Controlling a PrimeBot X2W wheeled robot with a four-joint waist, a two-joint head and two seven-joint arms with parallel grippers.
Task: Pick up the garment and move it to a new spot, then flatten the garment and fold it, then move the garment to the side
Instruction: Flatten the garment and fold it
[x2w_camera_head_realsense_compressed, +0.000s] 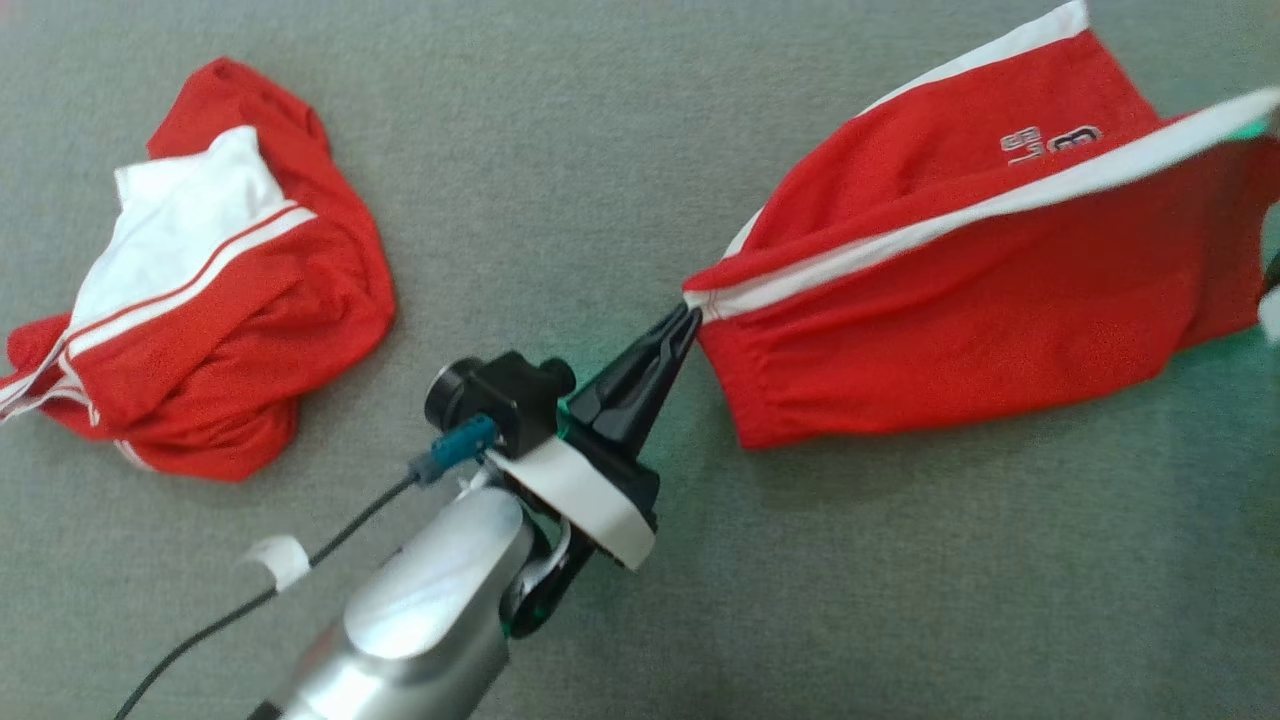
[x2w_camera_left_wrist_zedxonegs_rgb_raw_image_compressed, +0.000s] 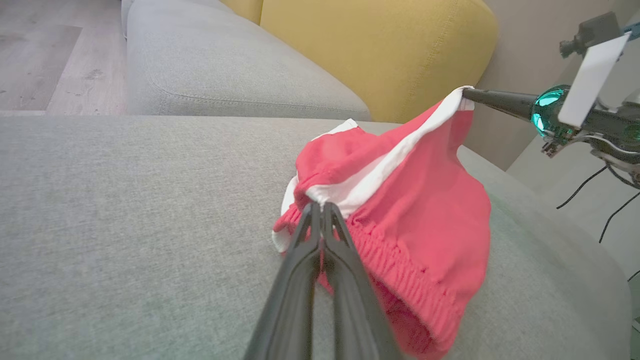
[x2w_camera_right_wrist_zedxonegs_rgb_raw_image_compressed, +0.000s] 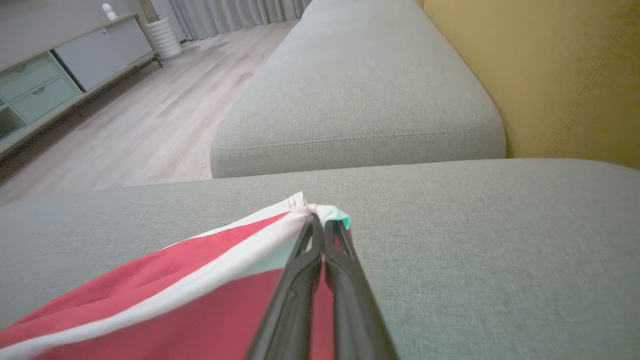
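Left tool (x2w_camera_head_realsense_compressed: 685, 325): clenched on one corner of the red garment (x2w_camera_head_realsense_compressed: 950, 280), at the end of the garment's white stripe. In the head view this tool sat at the centre of the frame, fingers pointing to the upper right. In the left wrist view both fingers were pressed together, with white and red fabric pinched at their tips.

Right tool (x2w_camera_right_wrist_zedxonegs_rgb_raw_image_compressed: 320, 222): clenched on the opposite white-edged corner of the same garment. In the left wrist view it entered from the upper right of the frame, its tip meeting the raised corner.

Garment position: right half of the head view, spread between the two tools above the grey sofa seat (x2w_camera_head_realsense_compressed: 600, 150). The white stripe ran taut from one grip to the other. The gathered waistband hung below the left tool. Whether the lower edge touched the seat could not be determined.

Second garment (x2w_camera_head_realsense_compressed: 220, 290): red and white, crumpled, lying on the seat at the left of the head view, well apart from the held garment.

Surroundings: a yellow backrest (x2w_camera_right_wrist_zedxonegs_rgb_raw_image_compressed: 550, 75) at the upper right of the right wrist view; a wooden floor (x2w_camera_right_wrist_zedxonegs_rgb_raw_image_compressed: 150, 115) at its upper left.
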